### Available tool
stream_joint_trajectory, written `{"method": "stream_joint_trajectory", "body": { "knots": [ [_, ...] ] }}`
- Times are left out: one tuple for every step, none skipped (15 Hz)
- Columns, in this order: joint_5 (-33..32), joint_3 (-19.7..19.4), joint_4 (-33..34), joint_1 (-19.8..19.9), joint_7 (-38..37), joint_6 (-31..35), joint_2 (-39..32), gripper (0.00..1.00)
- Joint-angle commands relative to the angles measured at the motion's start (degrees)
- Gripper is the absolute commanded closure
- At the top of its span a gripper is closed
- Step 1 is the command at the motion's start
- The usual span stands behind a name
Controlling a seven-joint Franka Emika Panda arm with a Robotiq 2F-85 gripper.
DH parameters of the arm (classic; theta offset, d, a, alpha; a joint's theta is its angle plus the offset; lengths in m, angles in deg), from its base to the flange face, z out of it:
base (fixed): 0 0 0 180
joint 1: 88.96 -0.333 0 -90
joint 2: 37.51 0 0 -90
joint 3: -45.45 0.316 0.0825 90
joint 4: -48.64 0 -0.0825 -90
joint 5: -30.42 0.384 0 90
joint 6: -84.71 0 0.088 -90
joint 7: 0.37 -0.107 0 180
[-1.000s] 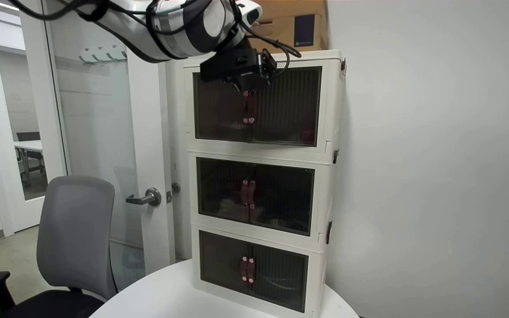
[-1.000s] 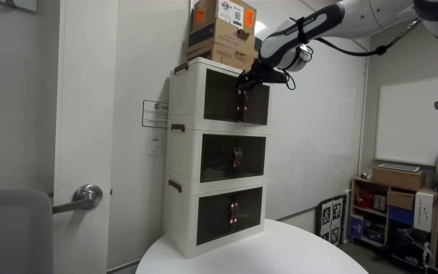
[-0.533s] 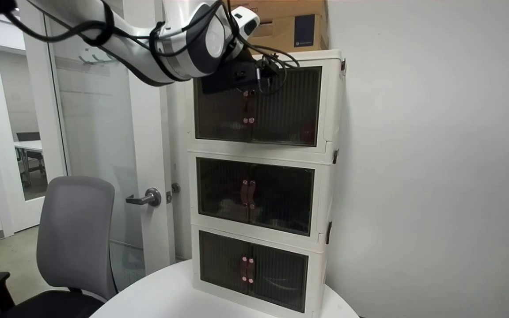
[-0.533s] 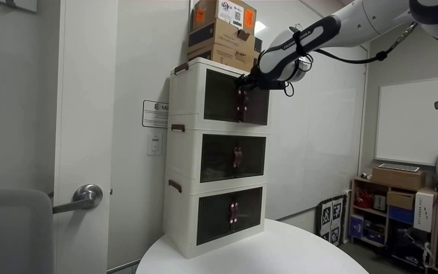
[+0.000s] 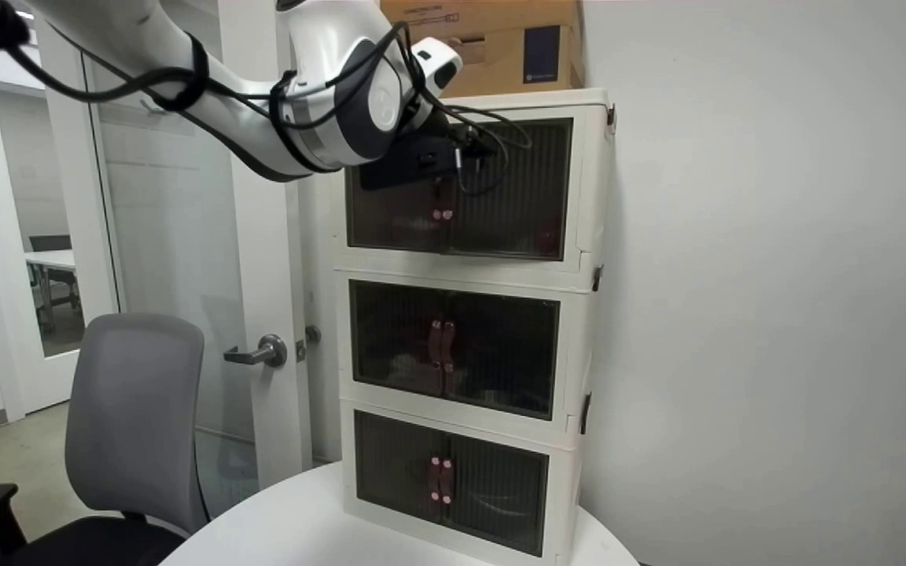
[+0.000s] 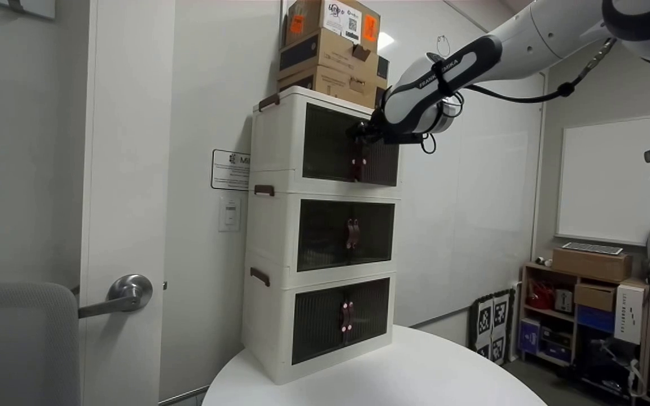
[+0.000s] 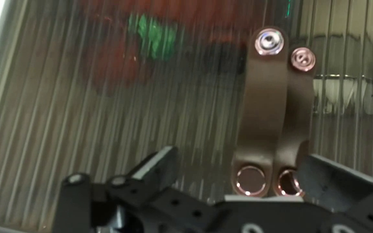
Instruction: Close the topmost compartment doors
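The topmost doors are dark translucent ribbed panels, one point(image 5: 524, 216) wider in view than its neighbour point(image 5: 394, 224). They also show in an exterior view point(image 6: 328, 144). The right-hand door point(image 6: 384, 166) there stands slightly proud at its inner edge. In the wrist view, which looks inverted, one panel point(image 7: 180, 113) carries the larger, nearer brown strap point(image 7: 264, 103); the second strap point(image 7: 298, 119) lies behind it. My gripper point(image 7: 240, 157) is open and empty, its fingers either side of the straps' rivets, one overlapping a rivet. It also shows in an exterior view point(image 6: 357, 131). Contact cannot be told.
Cardboard boxes point(image 5: 500, 59) stand on the cabinet top point(image 5: 591, 97). The middle tier point(image 5: 453, 346) and lowest tier point(image 5: 453, 479) sit below with fronts shut. The cabinet stands on a white round table point(image 6: 432, 369). A grey chair point(image 5: 134, 417) and a door handle point(image 5: 264, 351) are beside it.
My arm and gripper have moved down in front of the topmost doors, and the hand now covers the straps' upper rivets in both exterior views. The doors show no visible movement.
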Motion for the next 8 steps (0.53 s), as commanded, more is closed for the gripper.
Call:
{"method": "stream_joint_trajectory", "body": {
  "knots": [
    [-0.08,0.18,-5.82,-0.70,-0.42,-0.44,3.44,0.00],
    [0.01,0.47,-7.21,-0.65,-0.24,-0.57,4.24,0.00],
    [-0.19,0.41,-8.79,-0.85,-0.23,-0.57,5.14,0.00],
    [-0.39,0.28,-10.17,-1.03,-0.24,-0.28,5.82,0.00],
    [-0.58,0.12,-11.46,-1.19,-0.21,-0.14,6.48,0.00],
    [-0.64,0.06,-12.52,-1.29,-0.19,-0.07,7.01,0.00],
    [-0.86,-0.21,-13.68,-1.54,-0.26,-0.01,7.39,0.00],
    [-1.03,-0.36,-14.68,-1.70,-0.29,-0.05,7.75,0.00]
  ]
}}
